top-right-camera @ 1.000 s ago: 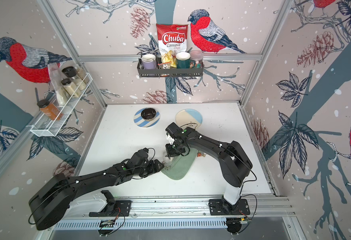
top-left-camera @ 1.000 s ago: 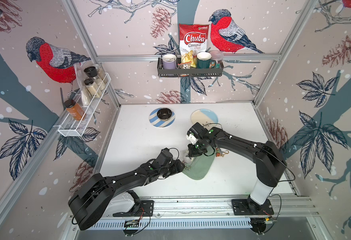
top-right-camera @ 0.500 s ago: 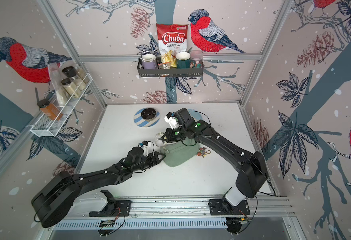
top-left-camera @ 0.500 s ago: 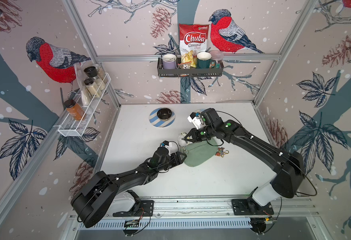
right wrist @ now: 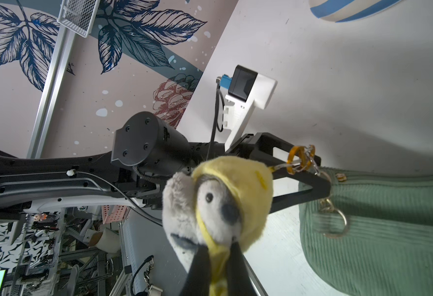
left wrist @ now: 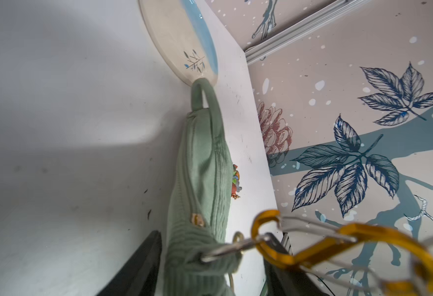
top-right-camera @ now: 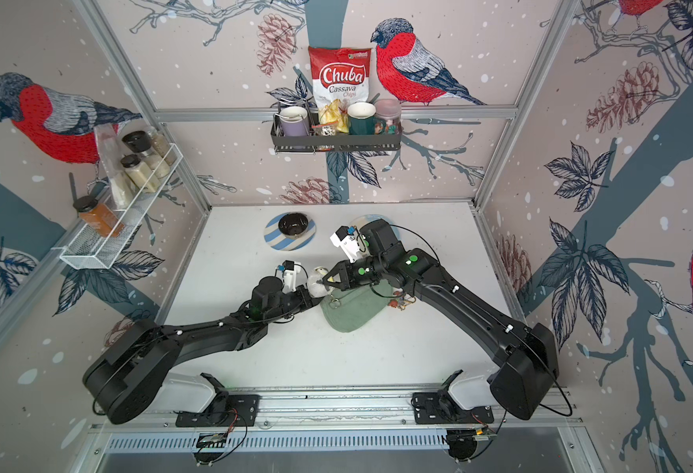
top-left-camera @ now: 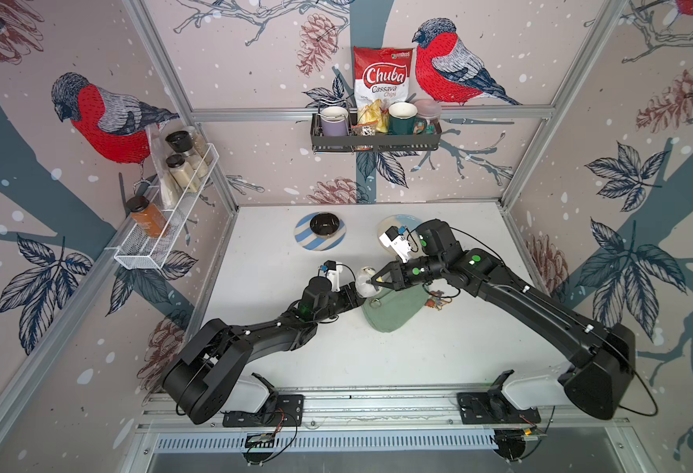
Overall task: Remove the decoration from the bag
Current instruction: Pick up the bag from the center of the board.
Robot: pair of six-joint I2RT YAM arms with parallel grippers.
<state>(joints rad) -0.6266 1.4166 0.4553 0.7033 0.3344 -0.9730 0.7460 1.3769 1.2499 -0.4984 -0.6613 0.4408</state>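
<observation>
The sage-green bag (top-left-camera: 394,313) (top-right-camera: 353,313) lies mid-table. The decoration, a small plush penguin in a yellow hood (top-left-camera: 364,280) (top-right-camera: 319,281) (right wrist: 225,202), hangs just off the bag's left end. My right gripper (top-left-camera: 374,282) (top-right-camera: 327,282) (right wrist: 219,271) is shut on its yellow fabric. An orange clip chain (left wrist: 269,230) (right wrist: 301,159) still joins the plush to a metal clasp at the bag's corner (left wrist: 200,253). My left gripper (top-left-camera: 357,293) (top-right-camera: 314,297) (left wrist: 210,266) is open, its jaws straddling that corner with a gap on one side.
A striped plate (top-left-camera: 338,241) holding a black bowl (top-left-camera: 324,224) and a cream-and-blue plate (top-left-camera: 383,227) (left wrist: 174,38) sit at the back. A small colourful charm (top-left-camera: 437,301) (left wrist: 235,179) lies by the bag's right edge. Wire racks with jars and mugs hang on the walls.
My right gripper has pulled the plush up and away from the bag, stretching the chain. My left gripper has moved forward to the bag's left corner and its jaws have narrowed.
</observation>
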